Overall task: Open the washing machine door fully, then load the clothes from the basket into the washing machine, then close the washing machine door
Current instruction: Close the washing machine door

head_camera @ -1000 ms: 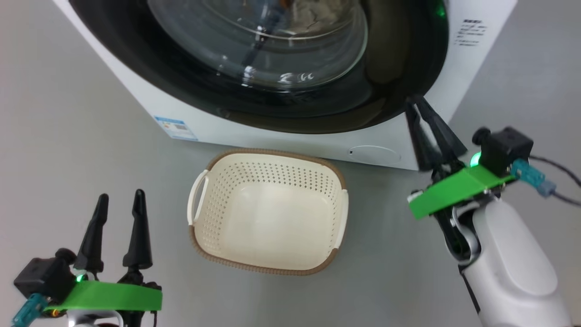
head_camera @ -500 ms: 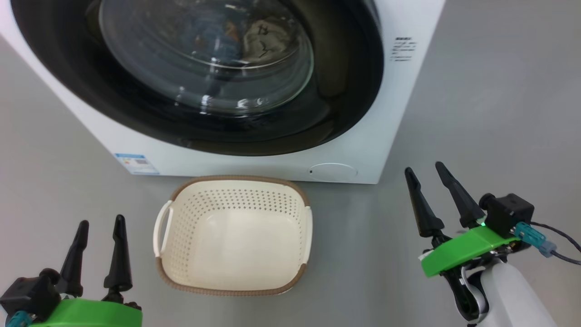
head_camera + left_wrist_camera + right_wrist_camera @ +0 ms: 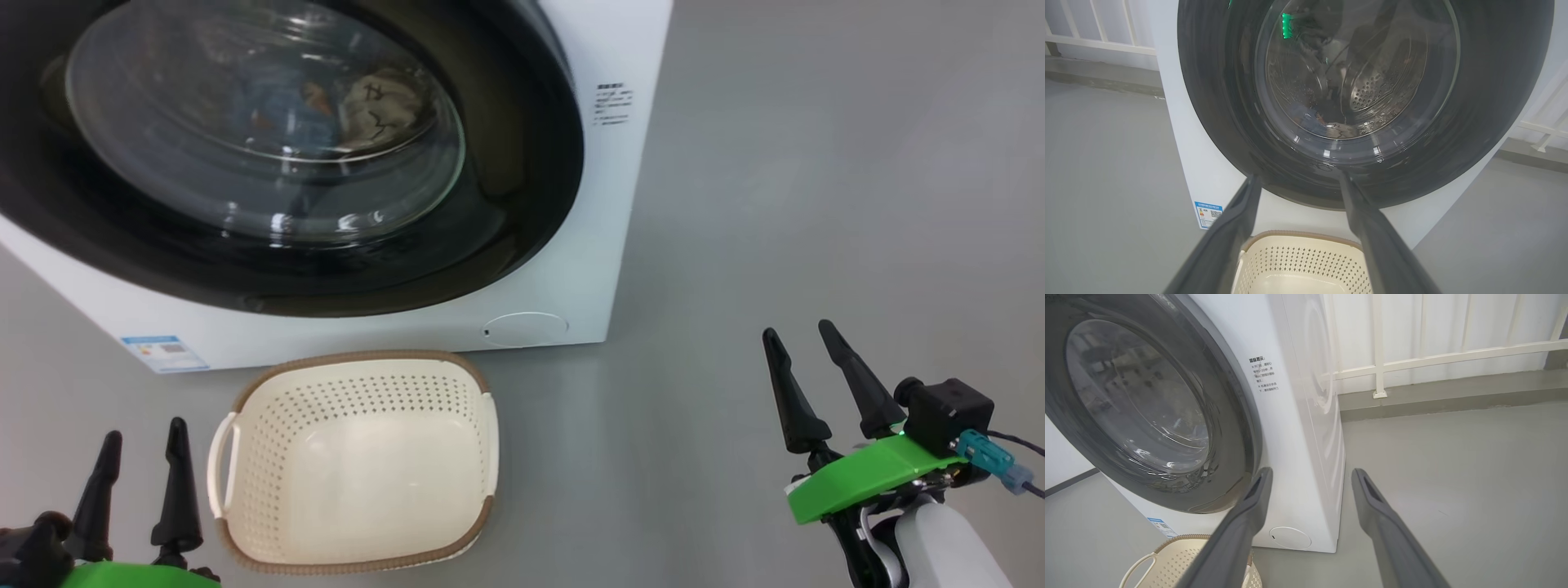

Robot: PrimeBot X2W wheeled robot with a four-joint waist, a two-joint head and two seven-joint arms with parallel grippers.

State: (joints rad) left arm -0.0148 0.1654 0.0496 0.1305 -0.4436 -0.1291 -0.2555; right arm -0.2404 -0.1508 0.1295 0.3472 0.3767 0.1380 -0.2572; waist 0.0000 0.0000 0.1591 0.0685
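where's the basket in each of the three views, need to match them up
Head view: the basket lies lower left of centre, before the washing machine.
Left wrist view: the basket is at bottom centre, cut by the edge.
Right wrist view: the basket is at bottom left, cut by the edge.
Shared landmark: the blue label sticker on the machine's front.
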